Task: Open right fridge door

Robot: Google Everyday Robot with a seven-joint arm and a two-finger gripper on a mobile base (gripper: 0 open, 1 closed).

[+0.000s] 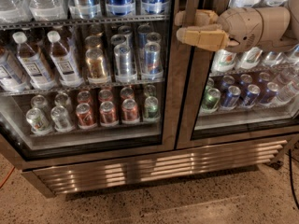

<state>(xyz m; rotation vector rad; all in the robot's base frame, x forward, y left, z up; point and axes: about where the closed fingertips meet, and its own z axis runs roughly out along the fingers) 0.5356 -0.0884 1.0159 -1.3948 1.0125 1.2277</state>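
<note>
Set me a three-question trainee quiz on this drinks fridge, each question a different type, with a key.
1. True or false: the gripper hangs below the right fridge door.
2. Where on the right fridge door are the gripper's tips? A) low, at its bottom frame; B) high, at its inner frame edge; C) at its outer edge.
3. Fill in: behind the right fridge door, the green can stands at the ___ end of the row of blue cans.

Key: 1 false; 2 B; 3 left.
</note>
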